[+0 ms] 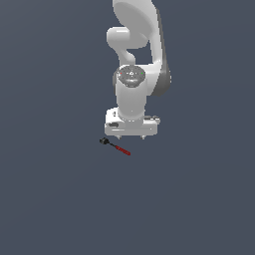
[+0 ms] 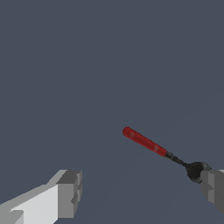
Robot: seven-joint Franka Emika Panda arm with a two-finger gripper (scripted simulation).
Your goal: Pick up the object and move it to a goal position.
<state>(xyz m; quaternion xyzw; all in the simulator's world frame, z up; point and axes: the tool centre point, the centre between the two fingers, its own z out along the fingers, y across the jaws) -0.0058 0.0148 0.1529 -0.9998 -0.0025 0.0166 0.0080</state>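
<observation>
the object [image 1: 115, 146] lay flat on the table [image 1: 50, 199], just toward the exterior view's left of the end effector [image 1: 131, 136] and below it. the end effector hung wide open, empty. grasp, lift and move all remained; no goal marker showed.

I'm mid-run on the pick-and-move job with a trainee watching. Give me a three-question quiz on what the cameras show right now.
1. True or false: the claw is shut on the tool.
2. Which end of the tool lies toward the exterior view's left?
A) red handle
B) black head
C) neither, it stands upright
3. Fill in: in the wrist view, the tool's black head sits right beside one claw ____.

Key
1. False. The fingers stand wide apart and the tool lies on the floor, not gripped.
2. B. The red handle points toward the exterior view's right.
3. finger
</observation>
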